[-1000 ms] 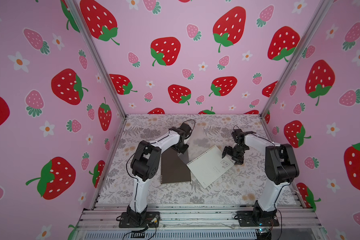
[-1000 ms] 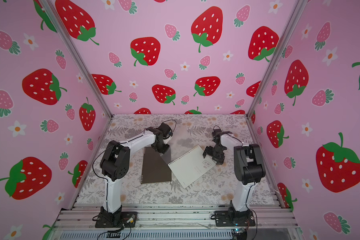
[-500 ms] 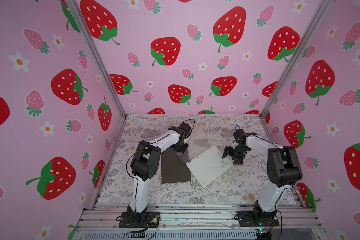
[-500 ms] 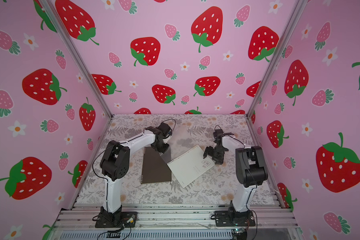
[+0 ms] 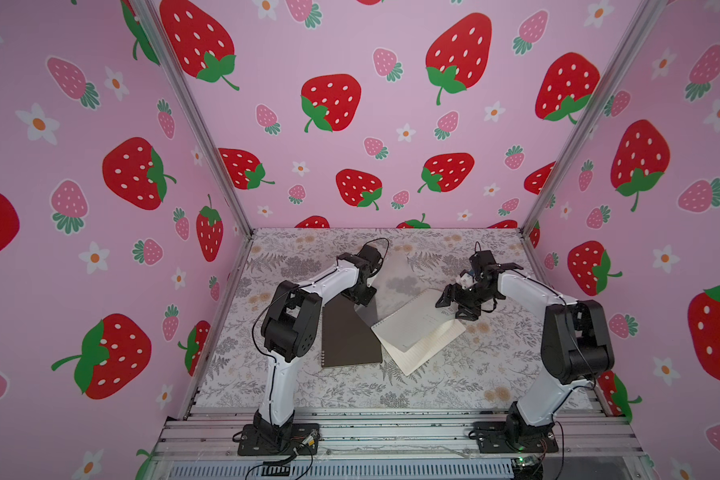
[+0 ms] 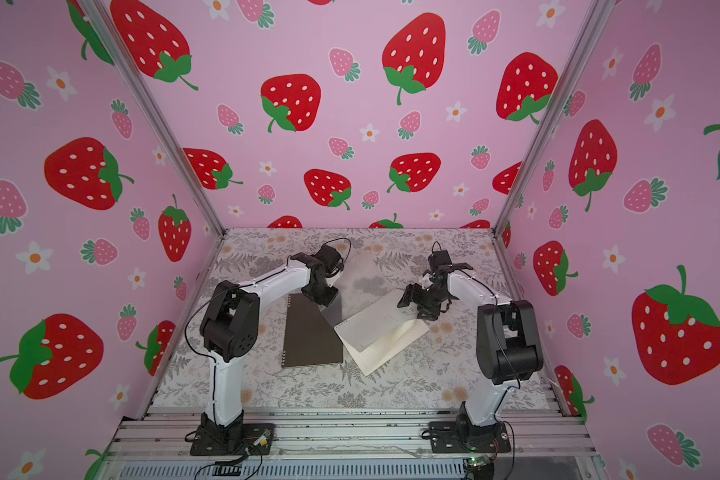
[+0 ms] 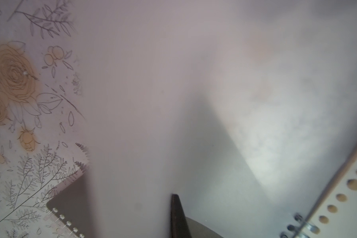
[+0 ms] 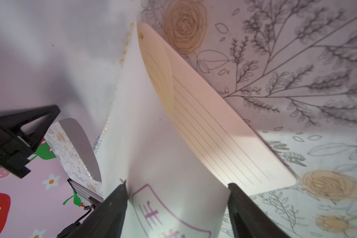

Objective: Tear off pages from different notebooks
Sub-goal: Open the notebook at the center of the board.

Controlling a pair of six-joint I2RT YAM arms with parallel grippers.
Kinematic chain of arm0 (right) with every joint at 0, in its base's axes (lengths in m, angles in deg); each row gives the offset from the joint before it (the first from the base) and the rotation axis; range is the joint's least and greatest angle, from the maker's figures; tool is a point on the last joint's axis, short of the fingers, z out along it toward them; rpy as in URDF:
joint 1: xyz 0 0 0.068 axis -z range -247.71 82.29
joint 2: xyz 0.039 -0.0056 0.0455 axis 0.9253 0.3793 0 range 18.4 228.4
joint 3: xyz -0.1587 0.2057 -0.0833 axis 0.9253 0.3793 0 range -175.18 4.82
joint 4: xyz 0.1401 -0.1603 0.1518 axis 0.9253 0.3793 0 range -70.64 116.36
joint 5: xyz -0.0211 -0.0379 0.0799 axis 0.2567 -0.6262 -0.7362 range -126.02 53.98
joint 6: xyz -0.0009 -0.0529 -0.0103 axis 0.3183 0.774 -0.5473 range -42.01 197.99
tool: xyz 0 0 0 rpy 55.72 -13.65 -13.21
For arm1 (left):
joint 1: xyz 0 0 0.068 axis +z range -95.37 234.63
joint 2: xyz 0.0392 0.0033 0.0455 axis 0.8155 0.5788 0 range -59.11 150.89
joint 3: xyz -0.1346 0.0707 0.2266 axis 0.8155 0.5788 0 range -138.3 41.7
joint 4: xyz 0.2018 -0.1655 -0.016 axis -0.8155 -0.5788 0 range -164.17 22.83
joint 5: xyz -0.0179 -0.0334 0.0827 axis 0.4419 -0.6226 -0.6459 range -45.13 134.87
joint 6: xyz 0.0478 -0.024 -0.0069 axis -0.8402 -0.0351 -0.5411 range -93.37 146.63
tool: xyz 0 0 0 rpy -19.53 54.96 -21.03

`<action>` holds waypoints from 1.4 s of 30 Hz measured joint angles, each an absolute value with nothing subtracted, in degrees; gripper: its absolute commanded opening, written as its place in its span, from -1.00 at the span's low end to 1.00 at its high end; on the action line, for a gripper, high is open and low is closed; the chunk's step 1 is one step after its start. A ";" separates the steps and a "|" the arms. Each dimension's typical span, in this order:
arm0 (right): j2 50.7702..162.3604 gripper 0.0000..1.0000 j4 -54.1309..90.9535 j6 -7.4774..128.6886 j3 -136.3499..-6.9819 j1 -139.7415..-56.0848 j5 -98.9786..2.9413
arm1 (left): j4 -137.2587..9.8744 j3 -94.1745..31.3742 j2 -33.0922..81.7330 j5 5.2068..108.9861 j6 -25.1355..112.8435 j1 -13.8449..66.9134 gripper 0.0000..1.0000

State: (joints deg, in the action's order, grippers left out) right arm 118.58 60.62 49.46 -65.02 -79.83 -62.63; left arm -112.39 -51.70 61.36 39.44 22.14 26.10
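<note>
1. The left gripper (image 5: 363,296) is clenched on a thin page (image 5: 400,280) over the far right corner of the dark notebook (image 5: 350,340), mid tabletop (image 5: 308,388).
2. The cream notebook (image 5: 412,322) lies slanted, touching the dark one's right edge. Its cover (image 8: 153,144) is raised off the lined pages (image 5: 425,351).
3. The right gripper (image 5: 454,306) has its jaws apart, astride the cover's far corner.

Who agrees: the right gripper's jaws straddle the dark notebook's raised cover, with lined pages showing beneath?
Not the dark notebook. The right gripper straddles the cream notebook's raised cover, lined pages showing beneath, as the right wrist view shows.
</note>
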 measured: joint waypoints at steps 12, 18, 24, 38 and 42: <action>119.96 0.52 53.38 48.17 -67.97 -79.83 -67.59 | -112.39 -51.70 61.38 39.50 22.16 25.68 -1.00; 123.89 0.52 51.63 47.40 -70.16 -79.83 -68.82 | -112.30 -51.70 61.36 40.18 22.43 25.47 -1.00; 127.30 0.26 49.99 45.96 -70.86 -79.83 -70.02 | -112.21 -51.70 61.36 40.90 22.69 25.47 -1.00; 130.80 -1.00 50.56 43.18 -77.98 -79.87 -73.86 | -111.82 -51.53 56.20 45.80 23.52 25.49 -0.31; 132.05 -1.00 54.28 42.42 -82.46 -79.94 -72.58 | -110.72 -51.53 52.44 49.80 24.26 25.68 1.00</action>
State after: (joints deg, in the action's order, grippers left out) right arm 132.05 54.28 42.42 -82.46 -79.94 -72.58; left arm -110.72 -51.53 52.44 49.80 24.26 25.68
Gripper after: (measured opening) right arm 0.049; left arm 0.643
